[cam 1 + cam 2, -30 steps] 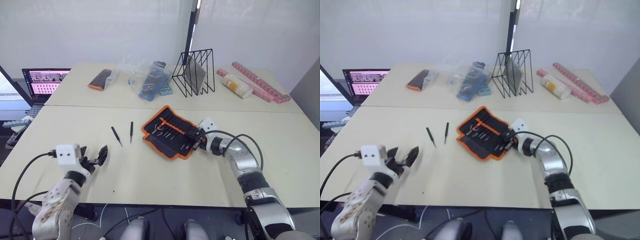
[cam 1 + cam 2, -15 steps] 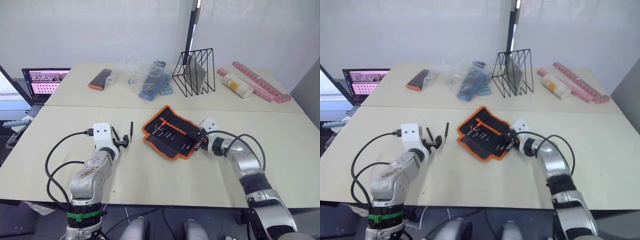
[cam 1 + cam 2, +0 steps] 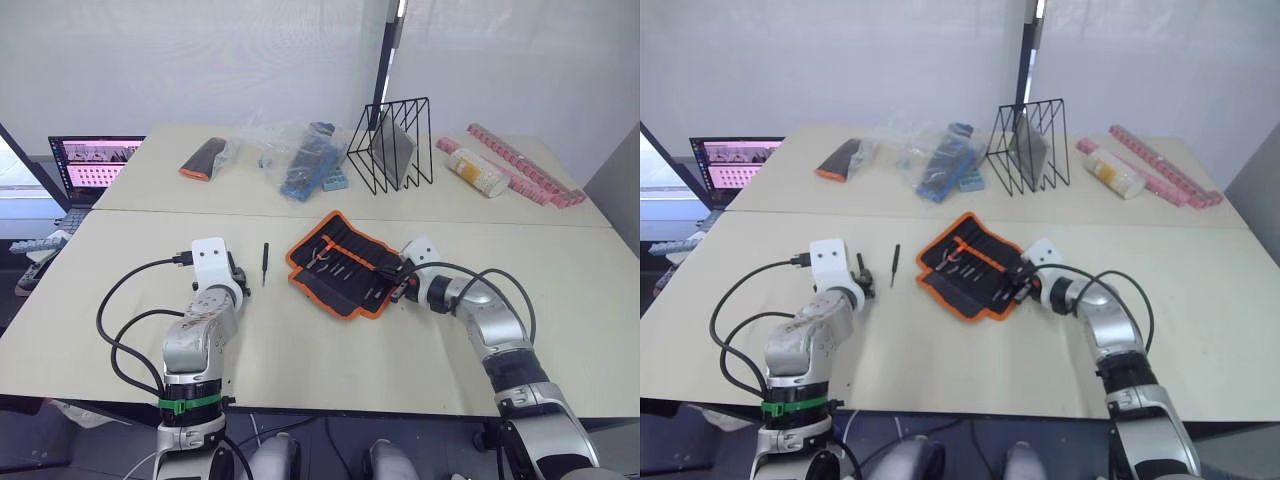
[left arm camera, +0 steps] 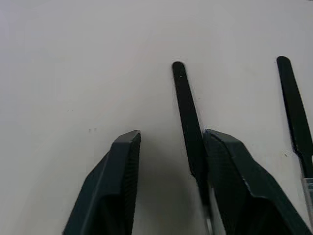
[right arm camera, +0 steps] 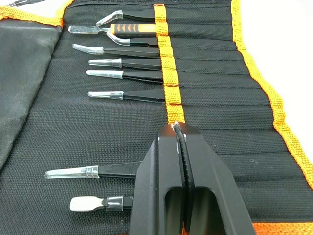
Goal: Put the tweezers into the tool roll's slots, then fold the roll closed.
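Note:
The tool roll [image 3: 340,265] lies unrolled mid-table, black with orange binding, and several tweezers [image 5: 127,95] sit in its slots. My right gripper [image 3: 398,280] rests shut on the roll's right part, its tip at the orange slot band [image 5: 168,78]. Left of the roll, one loose black tweezer [image 3: 264,262] lies on the table. My left gripper [image 3: 238,282] is down over a second one. In the left wrist view that tweezer [image 4: 188,132] lies on the table between the parted fingers, against one finger [image 4: 234,171], with the other tweezer [image 4: 293,112] beside it.
On the far table stand a small black-and-orange pouch [image 3: 202,158], a clear bag of blue items [image 3: 300,160], a black wire rack [image 3: 390,145], a pale roll [image 3: 475,172] and a pink strip [image 3: 520,165]; a laptop is beyond the table's left edge.
My left arm has swung from the table's front edge up to the loose tweezers, and its fingers have narrowed around one. The right gripper has stayed on the roll.

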`<state>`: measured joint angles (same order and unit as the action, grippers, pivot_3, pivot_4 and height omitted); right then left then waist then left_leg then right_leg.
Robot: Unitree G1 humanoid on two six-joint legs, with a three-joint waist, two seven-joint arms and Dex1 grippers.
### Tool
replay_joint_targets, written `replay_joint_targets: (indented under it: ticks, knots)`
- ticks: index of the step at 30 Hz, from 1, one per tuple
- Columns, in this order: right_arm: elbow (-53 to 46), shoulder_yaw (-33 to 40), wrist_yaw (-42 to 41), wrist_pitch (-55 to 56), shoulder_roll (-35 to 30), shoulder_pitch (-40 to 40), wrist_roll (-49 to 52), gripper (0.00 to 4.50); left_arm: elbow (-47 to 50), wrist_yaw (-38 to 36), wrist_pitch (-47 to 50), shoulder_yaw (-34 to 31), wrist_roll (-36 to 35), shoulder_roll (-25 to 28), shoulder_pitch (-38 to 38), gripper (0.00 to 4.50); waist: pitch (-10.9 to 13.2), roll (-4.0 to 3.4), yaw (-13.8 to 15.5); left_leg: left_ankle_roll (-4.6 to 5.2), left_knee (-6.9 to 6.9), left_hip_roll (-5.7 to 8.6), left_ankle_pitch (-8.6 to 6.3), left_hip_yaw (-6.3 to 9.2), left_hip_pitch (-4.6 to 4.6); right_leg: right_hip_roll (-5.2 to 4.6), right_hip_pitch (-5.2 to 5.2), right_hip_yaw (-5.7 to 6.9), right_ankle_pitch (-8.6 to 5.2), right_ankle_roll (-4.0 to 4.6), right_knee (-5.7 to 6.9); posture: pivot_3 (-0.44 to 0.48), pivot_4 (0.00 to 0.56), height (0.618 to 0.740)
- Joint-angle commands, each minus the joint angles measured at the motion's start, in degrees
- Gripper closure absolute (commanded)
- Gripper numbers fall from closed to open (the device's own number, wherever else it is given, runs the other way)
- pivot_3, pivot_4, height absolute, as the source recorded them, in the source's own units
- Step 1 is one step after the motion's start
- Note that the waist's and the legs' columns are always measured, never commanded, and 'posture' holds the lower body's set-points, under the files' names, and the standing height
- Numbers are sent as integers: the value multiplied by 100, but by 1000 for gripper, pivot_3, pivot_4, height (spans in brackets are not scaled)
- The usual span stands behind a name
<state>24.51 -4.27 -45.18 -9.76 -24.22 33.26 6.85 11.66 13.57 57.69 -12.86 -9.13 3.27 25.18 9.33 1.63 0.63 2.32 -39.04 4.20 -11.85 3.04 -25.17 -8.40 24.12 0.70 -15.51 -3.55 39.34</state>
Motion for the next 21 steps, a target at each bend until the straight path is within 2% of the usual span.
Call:
replay_joint_targets:
  ticks: [1,3,15,21]
  knots:
    - [-103,87,27,15,-109,27,-27,4500,65,-10,371,-152,-1,-2,-123,3893,0,0,0,0,0,0,0,0,0,0,0,0,0,0,0,0,150,687]
    - [-96,87,30,14,-111,36,-27,4500,122,-88,285,-201,57,154,-175,4491,0,0,0,0,0,0,0,0,0,0,0,0,0,0,0,0,150,687]
    - [-332,253,3,9,-105,17,168,4500,730,-1325,-476,150,-54,1147,-458,4491,0,0,-13,-1,3,-1,0,0,-1,0,4,-1,0,0,0,0,150,687]
    - [-472,454,-44,-72,-188,10,339,4500,1041,-2204,-164,421,-524,1438,-344,4491,0,0,-5,0,3,-1,-1,0,-2,0,3,0,0,0,-3,0,150,687]
